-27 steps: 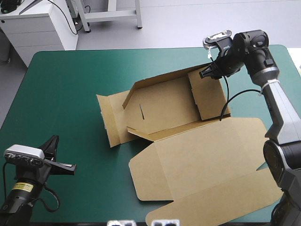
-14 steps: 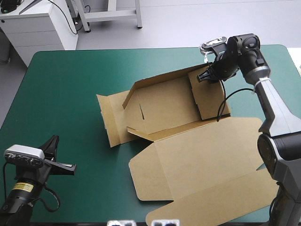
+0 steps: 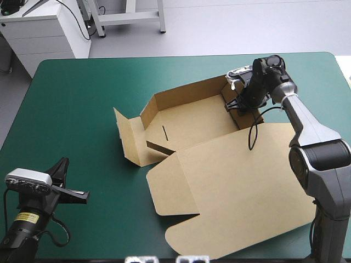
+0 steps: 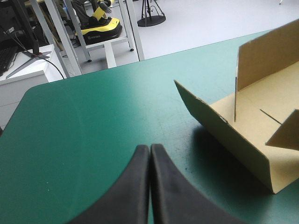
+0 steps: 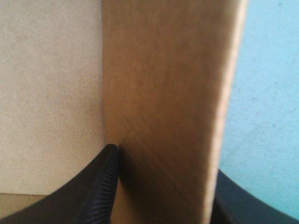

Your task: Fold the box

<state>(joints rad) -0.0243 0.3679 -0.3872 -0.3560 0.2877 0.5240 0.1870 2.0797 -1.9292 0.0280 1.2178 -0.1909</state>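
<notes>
The brown box [image 3: 192,123] lies mid-table with its rear wall raised and its big lid [image 3: 236,186] flat toward the front edge. Its left flap [image 3: 129,143] tilts up, seen close as flap [image 4: 233,140] ahead of my left gripper. My right gripper [image 3: 241,103] is at the box's right end wall, which stands upright. That wall [image 5: 163,93] runs between the black fingers [image 5: 100,186], but the gripper [image 5: 163,179] is still part open. My left gripper [image 4: 150,151] is shut on nothing, well above the cover near the front left corner [image 3: 71,189].
The lid's near corner reaches almost to the table's front edge [image 3: 181,249]. The teal-green cover [image 3: 71,109] stretches between the box and the left edge. A white cabinet [image 3: 44,33] stands beyond the far left corner.
My right gripper moved down to the right end wall. The lid slid a little leftward. The left arm stayed still.
</notes>
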